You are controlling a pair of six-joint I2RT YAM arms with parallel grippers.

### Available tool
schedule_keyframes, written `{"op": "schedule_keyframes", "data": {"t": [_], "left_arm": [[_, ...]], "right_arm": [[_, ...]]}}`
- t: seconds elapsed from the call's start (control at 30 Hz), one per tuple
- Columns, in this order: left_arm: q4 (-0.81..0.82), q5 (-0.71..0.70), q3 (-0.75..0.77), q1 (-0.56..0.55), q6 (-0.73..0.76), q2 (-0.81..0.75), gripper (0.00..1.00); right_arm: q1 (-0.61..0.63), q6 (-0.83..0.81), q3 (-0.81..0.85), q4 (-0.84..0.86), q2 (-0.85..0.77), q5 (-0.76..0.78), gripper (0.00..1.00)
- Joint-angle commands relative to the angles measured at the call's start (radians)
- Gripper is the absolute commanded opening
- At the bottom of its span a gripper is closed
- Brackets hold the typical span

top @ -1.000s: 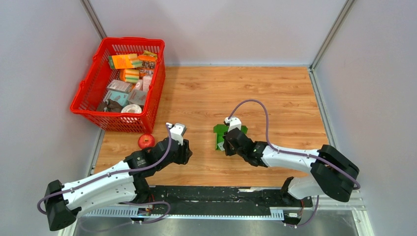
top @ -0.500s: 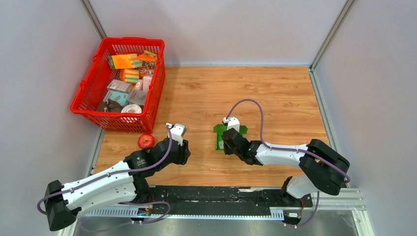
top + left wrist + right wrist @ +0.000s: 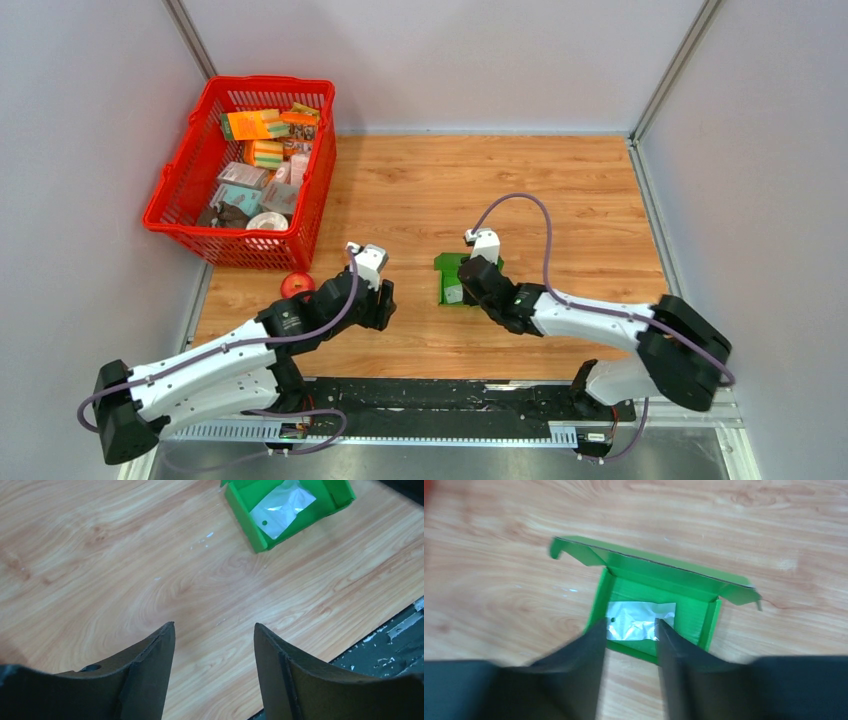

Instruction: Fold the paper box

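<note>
The paper box [image 3: 450, 278] is bright green card, standing open-topped on the wood table with its lid flap laid back. A silvery-white packet lies inside it. In the right wrist view the box [image 3: 684, 587] sits just ahead of my right gripper [image 3: 630, 625], whose open fingers hover over its near wall, holding nothing. From above, the right gripper [image 3: 472, 283] sits at the box's right side. My left gripper [image 3: 388, 300] is open and empty, left of the box and apart from it. In the left wrist view the gripper [image 3: 214, 627] is above bare wood, the box [image 3: 247, 527] at top right.
A red basket [image 3: 160, 215] with several small packages stands at the back left. A red apple [image 3: 293, 284] lies in front of it, partly hidden by the left arm. A black rail [image 3: 430, 395] runs along the table's near edge.
My right gripper has gone from shut to open and has shifted slightly right by the box. My left gripper has opened wider.
</note>
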Motion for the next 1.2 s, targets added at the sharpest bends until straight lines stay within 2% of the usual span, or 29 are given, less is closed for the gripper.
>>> {"op": "schedule_keyframes", "data": {"t": [0.0,0.07,0.17,0.23,0.43,0.57,0.93,1.03,1.1,1.17], "left_arm": [[0.201,0.170,0.091,0.064,0.139,0.121,0.68],[0.249,0.210,0.125,0.095,0.153,0.207,0.68],[0.318,0.304,0.180,0.165,0.175,0.326,0.61],[0.332,0.362,0.210,0.181,0.216,0.407,0.56],[0.372,0.391,0.280,0.184,0.307,0.546,0.59],[0.363,0.337,0.312,0.183,0.343,0.606,0.59],[0.340,0.318,0.384,0.184,0.415,0.693,0.54],[0.351,0.324,0.383,0.184,0.414,0.705,0.48],[0.357,0.335,0.388,0.186,0.409,0.716,0.38],[0.352,0.333,0.397,0.186,0.402,0.724,0.33]], "right_arm": [[-0.038,-0.021,-0.058,-0.113,-0.225,0.003,0.57],[-0.115,-0.033,-0.107,-0.117,-0.307,-0.038,0.64],[-0.255,-0.050,-0.155,-0.086,-0.364,-0.182,0.64],[-0.297,-0.085,-0.172,-0.026,-0.375,-0.264,0.64],[-0.309,-0.241,-0.161,0.035,-0.312,-0.255,0.55],[-0.317,-0.252,-0.173,0.115,-0.254,-0.256,0.52],[-0.325,-0.285,-0.190,0.300,-0.104,-0.189,0.56],[-0.329,-0.286,-0.208,0.350,-0.107,-0.210,0.55],[-0.329,-0.289,-0.222,0.371,-0.110,-0.221,0.54],[-0.329,-0.289,-0.230,0.383,-0.110,-0.215,0.50]]}}
